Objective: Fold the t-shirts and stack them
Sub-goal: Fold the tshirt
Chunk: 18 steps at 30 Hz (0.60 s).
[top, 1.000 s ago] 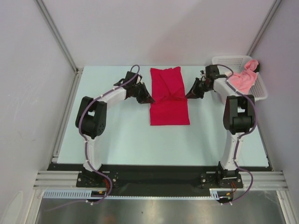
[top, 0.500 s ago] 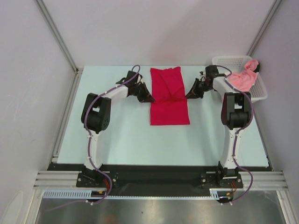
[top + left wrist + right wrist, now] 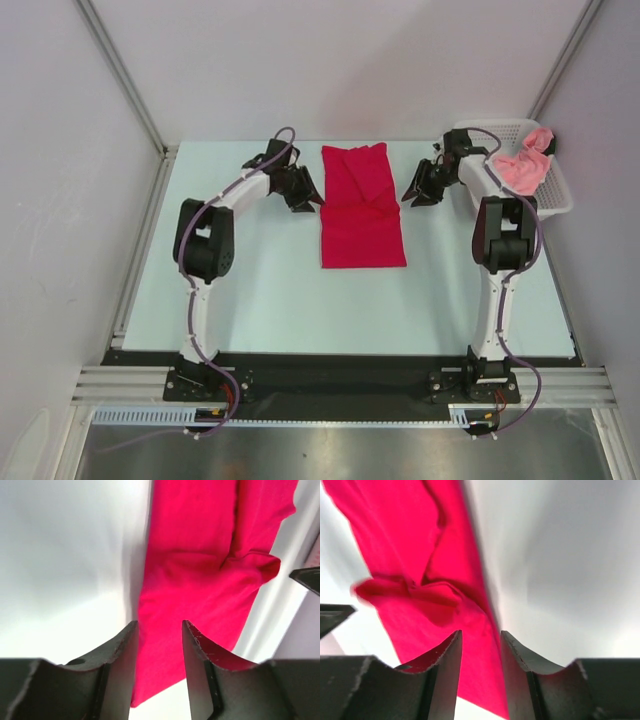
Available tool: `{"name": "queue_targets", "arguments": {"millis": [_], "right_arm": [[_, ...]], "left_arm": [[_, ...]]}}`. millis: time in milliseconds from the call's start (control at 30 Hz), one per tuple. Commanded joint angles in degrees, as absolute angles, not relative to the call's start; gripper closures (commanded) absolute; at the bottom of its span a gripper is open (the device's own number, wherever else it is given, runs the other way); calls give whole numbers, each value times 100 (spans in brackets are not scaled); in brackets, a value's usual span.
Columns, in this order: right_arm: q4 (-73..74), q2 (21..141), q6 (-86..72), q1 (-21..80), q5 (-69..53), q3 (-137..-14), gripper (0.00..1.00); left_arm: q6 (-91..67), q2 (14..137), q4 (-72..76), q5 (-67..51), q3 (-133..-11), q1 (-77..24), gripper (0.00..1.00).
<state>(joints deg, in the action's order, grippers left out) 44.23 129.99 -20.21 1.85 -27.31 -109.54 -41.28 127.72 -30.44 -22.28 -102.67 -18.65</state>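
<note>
The crimson red t-shirt lies folded into a long strip at the middle of the table, with a crumpled fold across its middle. My left gripper is just off its left edge and my right gripper just off its right edge. In the left wrist view the left gripper is open, with the red t-shirt lying on the table beyond its jaws. In the right wrist view the right gripper is open too, above the edge of the red t-shirt. The salmon pink t-shirt is bunched in the basket.
A white mesh basket stands at the table's back right corner, close behind the right arm. White walls enclose the table on three sides. Bare table lies to the left of and in front of the red shirt.
Both grippers went from shut to open, letting go of the red t-shirt's side edges. Each drew slightly outward and back from the cloth, which now lies flat.
</note>
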Motion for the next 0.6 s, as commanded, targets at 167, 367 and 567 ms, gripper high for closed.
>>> {"name": "queue_targets", "arguments": {"millis": [167,367,567], "right_arm": [[3783,11235,-2003,614,-2197,-9161,57],[2622,11320,-2565,1081,-2487,-8535,66],[2461,12295,-2654,888,-2777,-9324,81]], "left_arm": [[-3278,11628,-3068,-2276,-9634,-2345,57],[-3717,12128,-2268,-2715,-9228,-2593,59],[-3621,12989,-2197,-2848,-10062,-2523,60]]}}
